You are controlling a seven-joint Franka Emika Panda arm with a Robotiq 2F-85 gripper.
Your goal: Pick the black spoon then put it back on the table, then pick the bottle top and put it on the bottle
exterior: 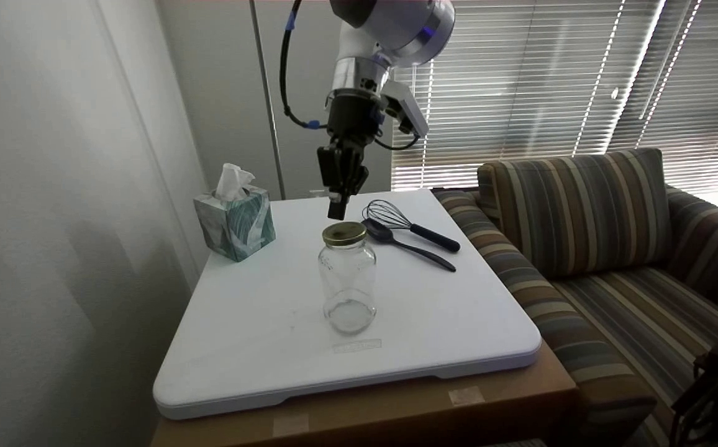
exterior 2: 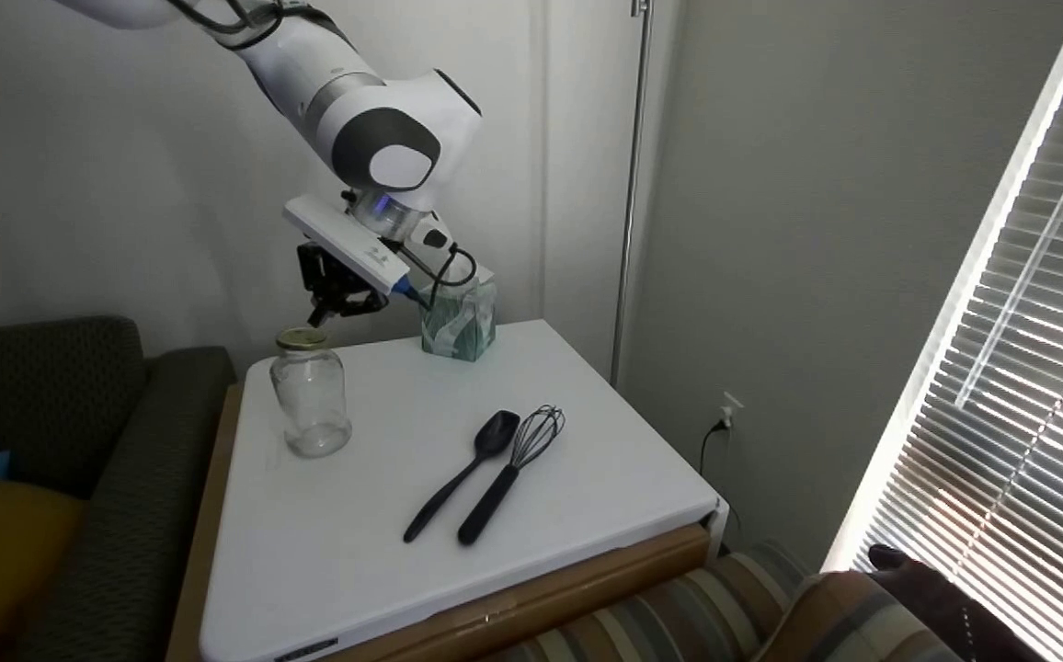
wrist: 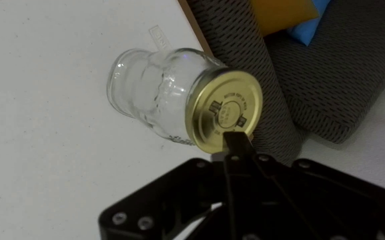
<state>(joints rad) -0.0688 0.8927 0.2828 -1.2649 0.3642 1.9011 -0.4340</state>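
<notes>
The yellowish-gold bottle top (exterior: pixel 344 233) sits on the mouth of the clear glass bottle (exterior: pixel 349 282), which stands upright on the white table (exterior: pixel 241 335). The top (exterior 2: pixel 302 338) and bottle (exterior 2: pixel 313 400) also show in an exterior view. In the wrist view the top (wrist: pixel 227 110) faces the camera, on the bottle (wrist: pixel 152 90). My gripper (exterior: pixel 336 212) is shut and empty, its fingertips just above the top's edge; I cannot tell whether they touch it. In the wrist view the gripper (wrist: pixel 235 136) covers part of the top's rim. The black spoon (exterior 2: pixel 495 436) lies on the table.
A black wire whisk (exterior 2: pixel 504 478) lies beside the spoon. A teal tissue box (exterior: pixel 235 223) stands at a table edge near the wall. A striped sofa (exterior: pixel 520 279) and a dark sofa (exterior 2: pixel 164 414) stand against the table's sides.
</notes>
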